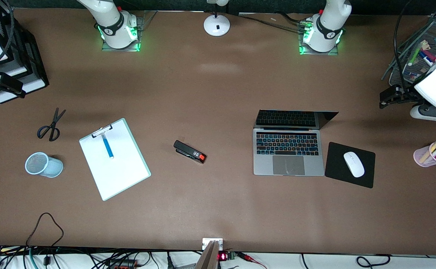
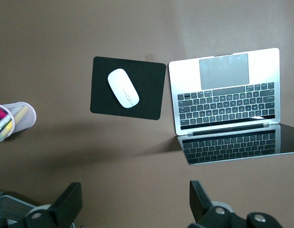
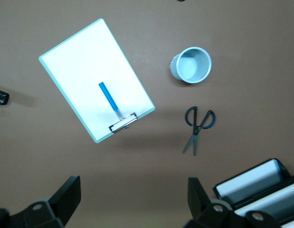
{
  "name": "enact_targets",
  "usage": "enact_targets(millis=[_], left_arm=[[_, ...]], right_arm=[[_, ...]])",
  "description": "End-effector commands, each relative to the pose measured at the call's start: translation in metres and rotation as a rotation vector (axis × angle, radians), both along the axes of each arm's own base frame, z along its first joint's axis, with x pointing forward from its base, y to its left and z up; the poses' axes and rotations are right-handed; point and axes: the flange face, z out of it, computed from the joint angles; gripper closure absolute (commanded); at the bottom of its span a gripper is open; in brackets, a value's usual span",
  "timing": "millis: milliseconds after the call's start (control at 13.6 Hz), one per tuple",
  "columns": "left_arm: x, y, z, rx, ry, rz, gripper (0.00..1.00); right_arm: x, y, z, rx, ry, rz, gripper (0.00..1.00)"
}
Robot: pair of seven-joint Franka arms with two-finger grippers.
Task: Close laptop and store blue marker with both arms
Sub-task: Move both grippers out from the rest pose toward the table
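The silver-grey laptop (image 1: 288,149) (image 2: 225,90) stands open on the table toward the left arm's end, its dark screen tilted back. The light-blue marker (image 1: 107,146) (image 3: 109,99) lies on a white clipboard (image 1: 120,172) (image 3: 85,61) toward the right arm's end. My left gripper (image 2: 136,204) hangs open and empty high over bare table beside the laptop and the mouse pad. My right gripper (image 3: 135,202) is also open and empty, up in the air over bare table beside the clipboard and scissors.
Toward the right arm's end, a pale-blue mesh cup (image 1: 43,164) stands upright beside scissors (image 1: 51,125) and black stacked trays (image 1: 27,71). A black stapler (image 1: 190,151) lies mid-table. A white mouse (image 1: 353,164) on a black mouse pad (image 1: 367,175) flanks the laptop, with a pink marker cup (image 1: 423,157) nearby.
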Motion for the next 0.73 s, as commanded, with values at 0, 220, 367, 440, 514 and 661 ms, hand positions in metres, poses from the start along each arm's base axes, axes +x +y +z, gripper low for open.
enact_targets(millis=[0,220,367,440,514,661], left_arm=[[0.013,0.005,-0.019,0.008,0.070,-0.032,0.00],[0.007,0.007,-0.019,0.001,0.117,-0.099,0.46],[-0.002,-0.005,-0.028,-0.014,0.195,-0.085,0.93],[-0.003,-0.016,-0.032,-0.007,0.205,-0.073,0.99],[-0.005,-0.034,-0.038,-0.002,0.221,-0.074,1.00],[-0.014,-0.062,-0.058,0.011,0.264,-0.052,1.00]], right_arm=[[0.013,0.001,-0.020,0.053,0.003,-0.007,0.00],[0.038,0.019,-0.067,0.044,0.054,0.022,0.00],[0.052,0.024,-0.094,0.045,0.063,0.028,0.00],[0.060,0.025,-0.113,0.045,0.078,0.028,0.00],[0.066,0.032,-0.133,0.041,0.101,0.040,0.00],[0.079,0.036,-0.173,0.028,0.127,0.050,0.00]])
